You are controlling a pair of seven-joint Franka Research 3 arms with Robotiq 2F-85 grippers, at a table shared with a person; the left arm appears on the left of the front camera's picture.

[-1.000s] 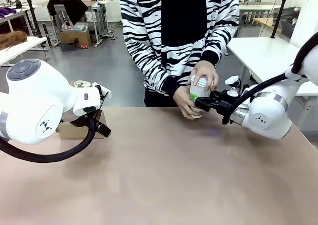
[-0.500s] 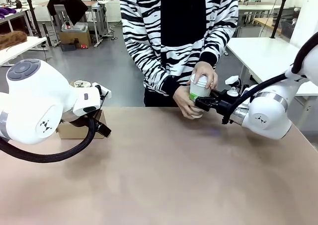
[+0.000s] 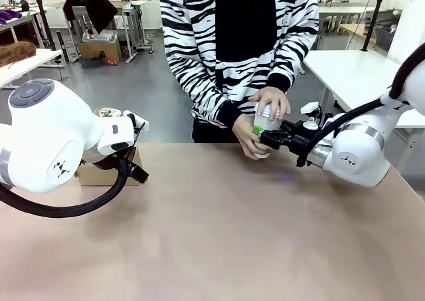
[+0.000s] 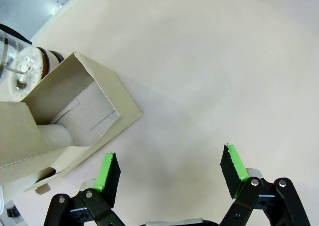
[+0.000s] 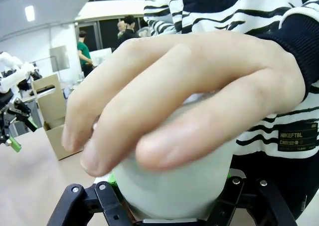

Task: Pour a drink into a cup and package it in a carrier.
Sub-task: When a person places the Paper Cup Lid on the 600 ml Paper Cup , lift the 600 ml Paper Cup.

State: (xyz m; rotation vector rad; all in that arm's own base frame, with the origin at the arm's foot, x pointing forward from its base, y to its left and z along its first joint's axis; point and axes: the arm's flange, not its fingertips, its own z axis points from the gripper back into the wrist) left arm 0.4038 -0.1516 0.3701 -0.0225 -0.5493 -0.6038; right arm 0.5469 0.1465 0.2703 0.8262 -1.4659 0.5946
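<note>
White paper, tall and tapering, capped with a white plastic lid: the cup (image 3: pixel 267 124), upright at the far edge of the bench (image 3: pixel 219 234), right of the middle. Pinched low on its wall by the right gripper (image 3: pixel 271 137), reaching in from the right edge, black fingers pressed against either side. From the right wrist, pale cup wall bulging between those two fingers, a sliver of green pad at its left. Covered on top by one hand (image 3: pixel 273 101) of the person in the black-and-white striped top, fingers draped over the lid. Cradled from the other side by the other hand (image 3: pixel 244 137), touching the cup wall.

Toward the far-left corner of the bench: small brown cardboard carrier (image 4: pixel 75 111), flat on the surface, open compartment facing up, half hidden behind the left arm in the front view. Just beside its far end, clear glass jar (image 4: pixel 22 69) with a pale perforated top; contents impossible to tell. Something white and rounded inside the carrier, too hidden to name.

Left gripper (image 4: pixel 172 168) hanging over bare bench just beside the carrier, green pads spread wide, nothing between them, touching nothing
</note>
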